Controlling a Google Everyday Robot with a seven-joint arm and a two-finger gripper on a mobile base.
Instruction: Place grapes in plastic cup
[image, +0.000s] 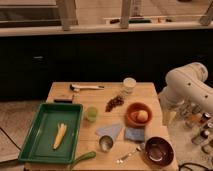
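A dark bunch of grapes (114, 103) lies on the wooden table (60, 90), near its middle. A small green plastic cup (91, 114) stands upright just left of the grapes. A pale, whitish cup (129, 85) stands behind them to the right. My white arm (187, 87) is at the right, beyond the table's right edge. The gripper (166, 118) hangs down beside that edge, well to the right of the grapes, and holds nothing that I can see.
A green tray (30, 142) with a yellow item (60, 136) lies front left. An orange bowl (131, 111) holding a round fruit, a dark bowl (159, 150), blue cloths (110, 131), a metal cup (105, 143), a spoon (127, 156) and a white-handled tool (86, 87) lie around. Bottles (200, 127) stand at the right.
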